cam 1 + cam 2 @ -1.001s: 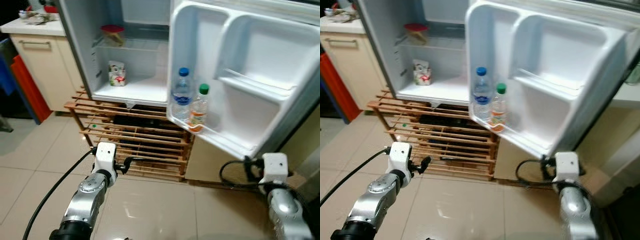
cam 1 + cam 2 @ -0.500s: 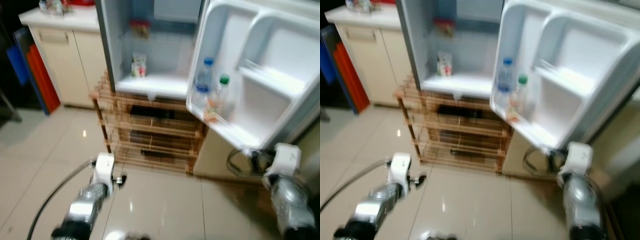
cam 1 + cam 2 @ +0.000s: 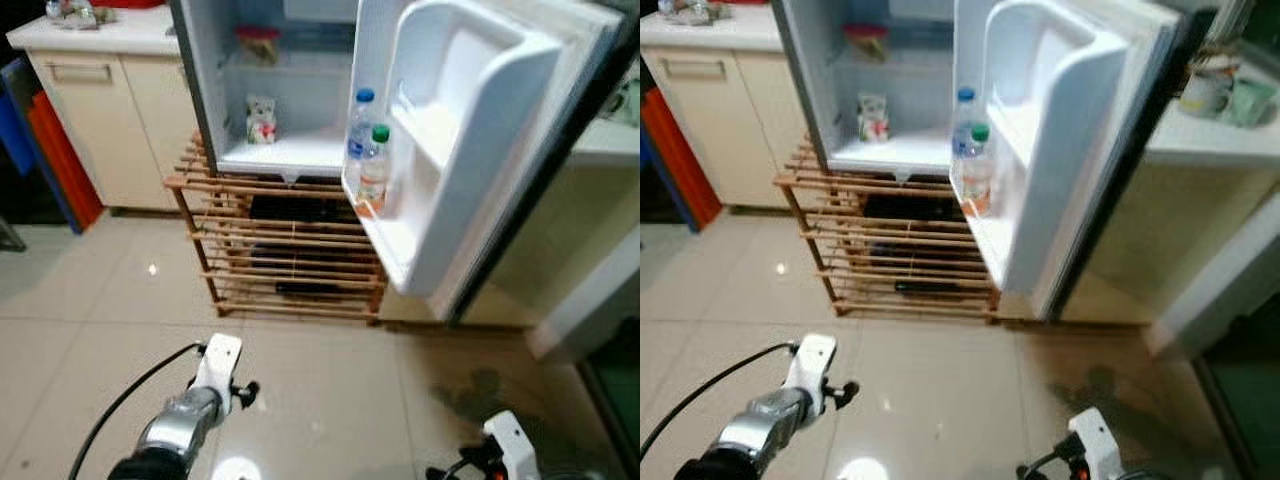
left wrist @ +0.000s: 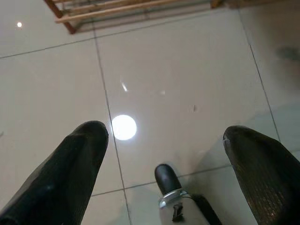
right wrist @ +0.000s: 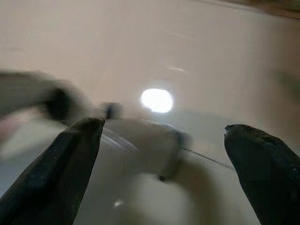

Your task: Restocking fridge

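The small fridge (image 3: 285,95) stands open on a wooden rack. Inside it are a white carton (image 3: 262,118) on the bottom shelf and a red-lidded tub (image 3: 258,42) higher up. Its door (image 3: 470,150) swings out to the right and carries a blue-capped bottle (image 3: 361,125) and a green-capped bottle (image 3: 375,168) on its lower shelf. My left gripper (image 4: 166,136) hangs low over the floor tiles, open and holding nothing. My right gripper (image 5: 164,131) is also open and holds nothing; its arm (image 3: 508,445) hangs at the lower right, well short of the fridge.
The slatted wooden rack (image 3: 290,240) under the fridge holds dark items. A beige cabinet (image 3: 100,120) stands on the left with red and blue boards (image 3: 55,150) beside it. A counter (image 3: 600,145) juts out behind the door. Glossy floor tiles (image 3: 330,390) lie in front.
The whole view has shifted and the fridge looks farther off, so the camera moved. The door now shows at a steeper angle. Both arms hang lower, the right one away from the door's lower corner.
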### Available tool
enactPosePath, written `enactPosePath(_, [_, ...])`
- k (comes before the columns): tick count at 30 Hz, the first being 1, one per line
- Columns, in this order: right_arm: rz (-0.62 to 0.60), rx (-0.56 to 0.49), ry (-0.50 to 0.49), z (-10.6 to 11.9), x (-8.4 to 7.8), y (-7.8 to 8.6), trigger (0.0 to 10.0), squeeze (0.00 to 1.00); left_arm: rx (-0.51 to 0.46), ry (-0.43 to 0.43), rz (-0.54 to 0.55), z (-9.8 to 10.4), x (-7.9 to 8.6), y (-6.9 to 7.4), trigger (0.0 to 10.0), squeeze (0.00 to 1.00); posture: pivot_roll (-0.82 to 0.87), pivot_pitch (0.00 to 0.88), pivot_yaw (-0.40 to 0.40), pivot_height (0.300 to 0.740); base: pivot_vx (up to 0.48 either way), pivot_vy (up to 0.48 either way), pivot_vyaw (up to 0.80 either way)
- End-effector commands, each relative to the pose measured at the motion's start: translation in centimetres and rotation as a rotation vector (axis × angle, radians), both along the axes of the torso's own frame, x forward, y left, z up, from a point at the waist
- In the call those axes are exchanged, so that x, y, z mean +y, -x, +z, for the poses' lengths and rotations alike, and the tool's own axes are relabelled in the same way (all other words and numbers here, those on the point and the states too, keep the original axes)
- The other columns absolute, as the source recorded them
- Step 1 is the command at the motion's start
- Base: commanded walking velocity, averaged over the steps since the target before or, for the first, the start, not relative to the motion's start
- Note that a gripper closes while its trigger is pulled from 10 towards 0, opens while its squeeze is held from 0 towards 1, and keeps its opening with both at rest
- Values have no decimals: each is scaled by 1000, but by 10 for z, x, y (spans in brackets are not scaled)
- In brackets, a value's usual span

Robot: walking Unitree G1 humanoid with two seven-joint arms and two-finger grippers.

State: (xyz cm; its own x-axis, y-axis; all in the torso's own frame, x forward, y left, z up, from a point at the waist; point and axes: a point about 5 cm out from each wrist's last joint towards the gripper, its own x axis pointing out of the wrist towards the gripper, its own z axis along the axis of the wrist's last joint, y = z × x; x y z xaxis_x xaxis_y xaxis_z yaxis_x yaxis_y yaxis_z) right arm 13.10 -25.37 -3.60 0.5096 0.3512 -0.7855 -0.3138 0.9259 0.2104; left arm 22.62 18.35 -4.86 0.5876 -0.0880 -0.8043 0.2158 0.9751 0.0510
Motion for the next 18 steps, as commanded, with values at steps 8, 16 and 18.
enactPosePath(8, [-513, -447, 418, 69, -59, -106, 10000, 0, -35, -11, -11, 2, 2, -9, 10000, 0, -182, 0, 20, 740, 0, 0, 0])
enactPosePath(16, [-330, -729, -56, 140, 53, -195, 10000, 0, -28, -9, -15, -1, 1, -8, 10000, 0, -162, 0, 14, 740, 0, 0, 0])
enactPosePath(18, [-260, -743, -114, 149, 71, -198, 10000, 0, -26, -10, -14, -1, 1, -8, 10000, 0, -159, 0, 12, 740, 0, 0, 0])
